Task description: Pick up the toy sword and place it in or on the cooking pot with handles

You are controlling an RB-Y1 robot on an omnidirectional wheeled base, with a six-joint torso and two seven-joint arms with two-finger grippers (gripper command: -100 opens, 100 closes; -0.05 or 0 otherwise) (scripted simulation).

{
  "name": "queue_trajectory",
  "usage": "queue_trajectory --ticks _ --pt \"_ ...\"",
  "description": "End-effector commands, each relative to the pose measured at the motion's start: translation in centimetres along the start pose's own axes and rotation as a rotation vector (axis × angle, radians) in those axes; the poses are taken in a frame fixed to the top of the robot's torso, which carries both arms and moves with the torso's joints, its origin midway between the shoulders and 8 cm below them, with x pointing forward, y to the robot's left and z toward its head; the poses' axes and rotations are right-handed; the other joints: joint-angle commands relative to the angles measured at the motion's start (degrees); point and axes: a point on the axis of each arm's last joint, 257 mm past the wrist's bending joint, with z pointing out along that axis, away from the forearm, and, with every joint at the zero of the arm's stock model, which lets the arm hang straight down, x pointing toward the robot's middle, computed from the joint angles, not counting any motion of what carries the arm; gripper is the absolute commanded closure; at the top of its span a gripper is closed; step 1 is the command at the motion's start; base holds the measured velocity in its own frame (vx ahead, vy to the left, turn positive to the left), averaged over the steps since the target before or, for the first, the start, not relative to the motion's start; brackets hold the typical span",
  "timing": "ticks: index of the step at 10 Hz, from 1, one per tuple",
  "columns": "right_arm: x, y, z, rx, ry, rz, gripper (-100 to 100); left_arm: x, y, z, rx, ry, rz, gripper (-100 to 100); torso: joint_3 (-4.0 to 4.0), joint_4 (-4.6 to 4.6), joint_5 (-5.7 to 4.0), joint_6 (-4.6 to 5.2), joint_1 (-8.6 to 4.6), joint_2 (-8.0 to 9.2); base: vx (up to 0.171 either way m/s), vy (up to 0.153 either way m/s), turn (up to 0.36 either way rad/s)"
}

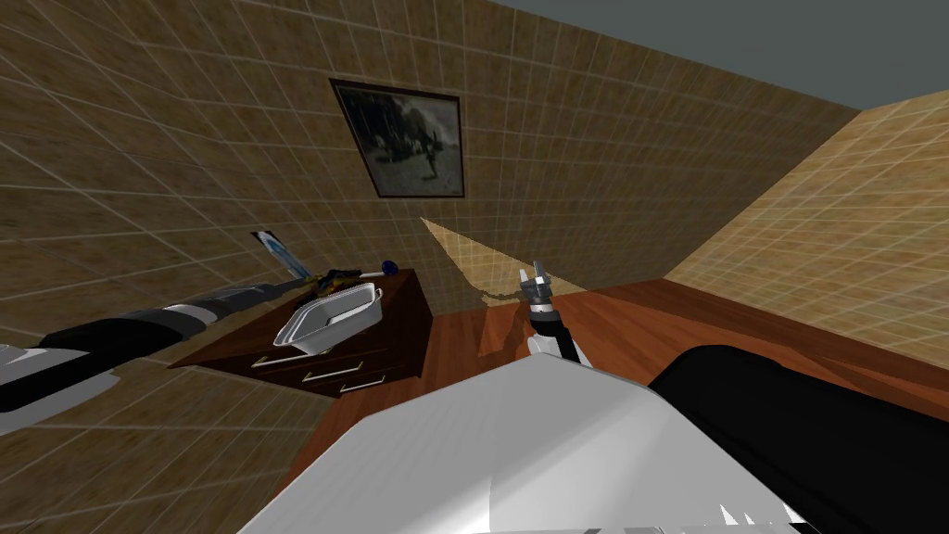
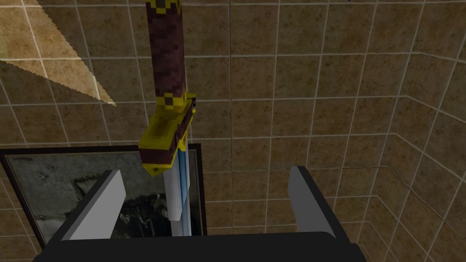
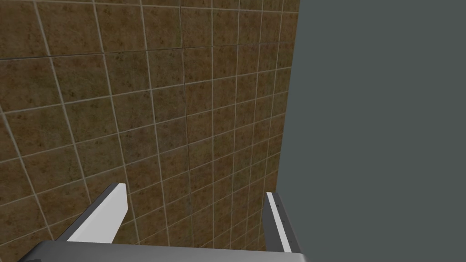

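Your left tool [image 2: 205, 173] is open. The toy sword [image 2: 169, 129] has its blade between the fingers, untouched, just beyond the cooking pot [image 1: 335, 315] on the counter [image 1: 400, 324]. Centre on the blade, close firmly, then lift.

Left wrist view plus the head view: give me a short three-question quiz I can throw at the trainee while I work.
1. True or false: the left gripper has its jaws shut on the toy sword.
2. The grey-white pot stands on: A) the floor; B) a dark dresser; C) a wall shelf.
3. Fill in: the sword's guard is dark red-brown and ____.

Key: 1 false, the jaws stand apart with the blade between them, touching neither; 2 B; 3 yellow.
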Motion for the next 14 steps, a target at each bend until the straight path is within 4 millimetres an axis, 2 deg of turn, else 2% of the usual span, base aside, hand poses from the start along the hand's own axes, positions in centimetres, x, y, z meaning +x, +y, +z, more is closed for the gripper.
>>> queue_trajectory --ticks 1,2,3,4,5,6,7,9,10,11,13,14 --pt "0.0 0.0 0.0 0.000 0.000 0.000 0 -1.2 1.0 -0.8 -0.033 -0.018 0.003 -100 0.00 0.00 0.00 0.00 0.00 0.00 0.029 0.024 0.075" --pt "0.0 0.0 0.0 0.000 0.000 0.000 0 -1.2 1.2 -0.9 -0.038 -0.018 0.000 -100 -0.03 0.00 0.00 -0.04 0.08 -0.06 0.043 0.029 0.065" --pt "0.0 0.0 0.0 0.000 0.000 0.000 0 -0.8 0.7 -0.8 -0.027 -0.011 0.006 -100 -0.06 -0.02 0.03 -0.02 0.11 -0.11 0.023 0.021 0.001" --pt "0.0 0.0 0.0 0.000 0.000 0.000 0 -1.4 -0.2 -0.4 -0.004 -0.018 0.016 -100 -0.05 -0.02 0.03 0.01 0.09 -0.08 0.004 0.011 -0.012" --pt "0.0 0.0 0.0 0.000 0.000 0.000 0 -2.5 1.2 -1.3 -0.049 -0.035 0.010 -100 -0.03 -0.01 0.01 0.01 0.05 -0.04 0.024 0.029 0.088" --pt "0.0 0.0 0.0 0.000 0.000 0.000 0 -2.5 -0.6 -0.8 -0.007 -0.033 0.028 -100 -0.02 0.00 0.01 -0.05 0.10 -0.05 0.033 0.035 0.058" --pt "0.0 0.0 0.0 0.000 0.000 0.000 0 -3.5 0.2 -1.5 -0.039 -0.045 0.025 -100 -0.05 -0.02 0.03 0.00 0.12 -0.08 0.048 0.043 0.070" --pt "0.0 0.0 0.0 0.000 0.000 0.000 0 -3.7 -1.5 -0.9 0.001 -0.045 0.039 -100 -0.09 -0.04 0.04 0.00 0.16 -0.16 0.038 0.029 0.020" --pt "0.0 0.0 0.0 0.000 0.000 0.000 0 -3.7 -1.5 -0.9 0.001 -0.045 0.039 -100 -0.07 -0.03 0.02 0.02 0.08 -0.11 0.003 -0.001 -0.011" --pt "0.0 0.0 0.0 0.000 0.000 0.000 0 -4.5 -1.0 -1.5 -0.025 -0.053 0.035 -100 -0.03 -0.02 0.01 0.02 0.01 -0.04 0.021 0.018 0.082" --pt "0.0 0.0 0.0 0.000 0.000 0.000 0 -4.6 -2.6 -1.1 0.010 -0.053 0.046 -100 -0.05 -0.02 0.02 0.01 0.09 -0.09 0.031 0.022 0.029" --pt "0.0 0.0 0.0 0.000 0.000 0.000 0 -5.2 -2.0 -1.7 -0.019 -0.056 0.038 -100 -0.06 -0.03 0.02 0.02 0.06 -0.09 0.044 0.032 0.075"
